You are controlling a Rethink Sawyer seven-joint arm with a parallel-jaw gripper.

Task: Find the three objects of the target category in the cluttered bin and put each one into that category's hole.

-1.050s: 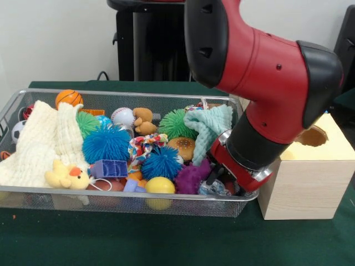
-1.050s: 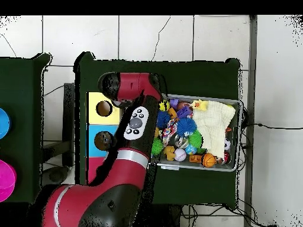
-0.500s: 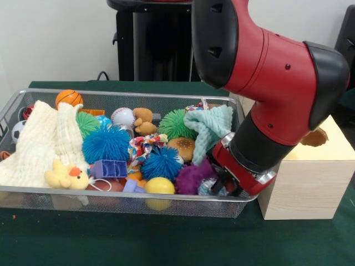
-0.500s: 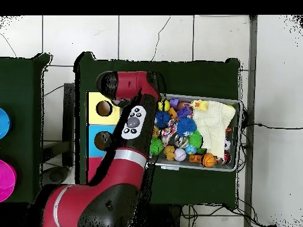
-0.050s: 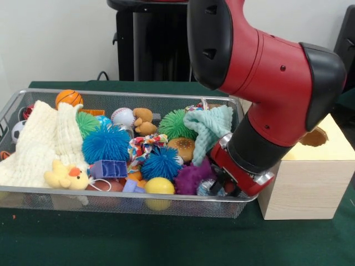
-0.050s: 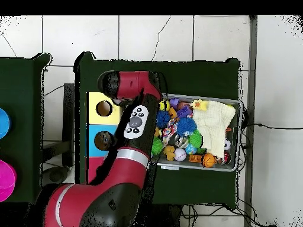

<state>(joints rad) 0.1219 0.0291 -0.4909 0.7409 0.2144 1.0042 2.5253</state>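
Observation:
A wire mesh bin [image 5: 33, 195] holds a heap of toys: an orange basketball [image 5: 69, 98], a baseball [image 5: 122, 116], a brown teddy [image 5: 144, 120], a toy burger [image 5: 182, 147], a yellow ball [image 5: 160, 185], a yellow duck [image 5: 66, 175], and blue [image 5: 105, 144], green [image 5: 176, 123] and purple [image 5: 191, 177] spiky balls. My gripper [image 5: 219, 185] is down in the bin's near right corner, beside the purple spiky ball and near a mint cloth [image 5: 211, 130]. The wrist hides most of it. In the overhead view the arm [image 6: 137, 121] covers the bin's left end [image 6: 163, 100].
A pale wooden box [image 5: 310, 177] with a hole [image 5: 312, 136] in its top stands right of the bin. From above, yellow [image 6: 103, 108] and blue [image 6: 100, 140] boxes with holes sit left of the bin. A cream cloth [image 5: 39, 144] fills the bin's left end.
The arm swayed slightly right and came back. The gripper stays low in the same corner of the bin, and the toys have not shifted.

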